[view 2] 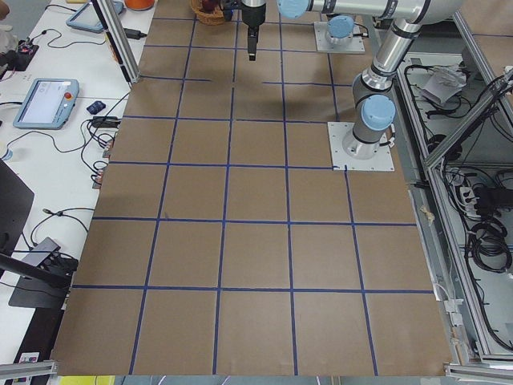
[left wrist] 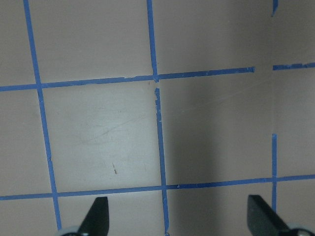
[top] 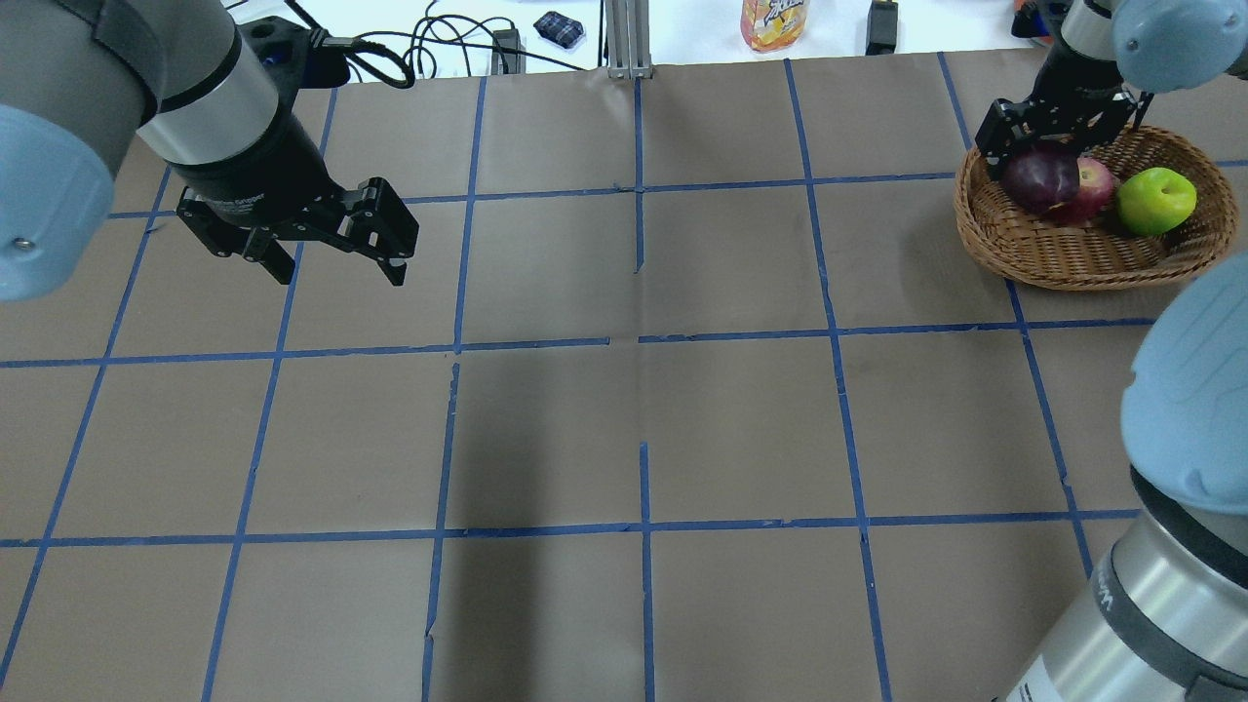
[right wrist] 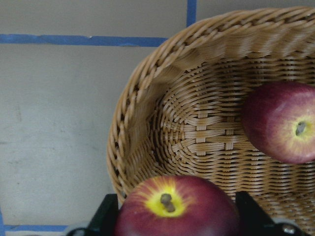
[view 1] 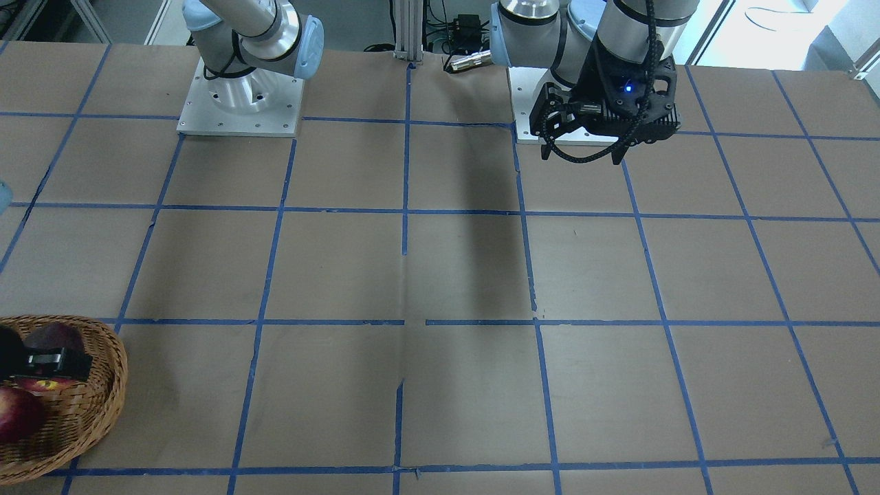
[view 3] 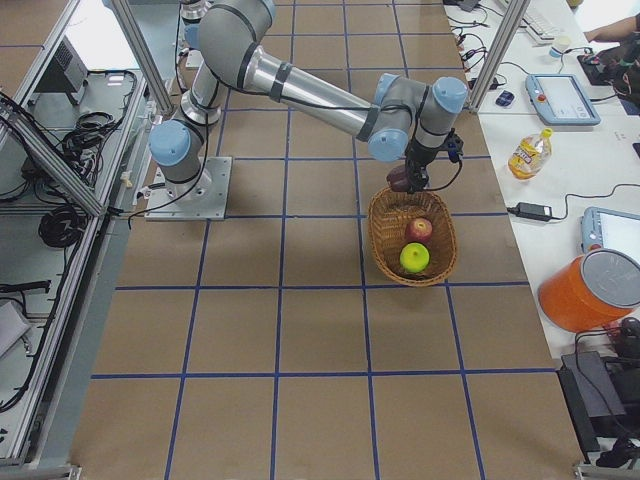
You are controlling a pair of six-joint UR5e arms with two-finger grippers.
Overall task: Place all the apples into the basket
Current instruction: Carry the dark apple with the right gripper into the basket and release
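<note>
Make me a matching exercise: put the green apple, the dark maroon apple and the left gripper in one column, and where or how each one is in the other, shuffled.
Things
1. green apple
2. dark maroon apple
3. left gripper

States
A. held by the right gripper, over the basket
B. open above the table
C. lying in the basket

Pairs: 1-C, 2-A, 3-B.

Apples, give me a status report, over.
Left tool open, empty, over table. Right tool shut on maroon apple, over end of basket. Red apple and green apple already in basket. Nothing between held apple and basket.
</note>
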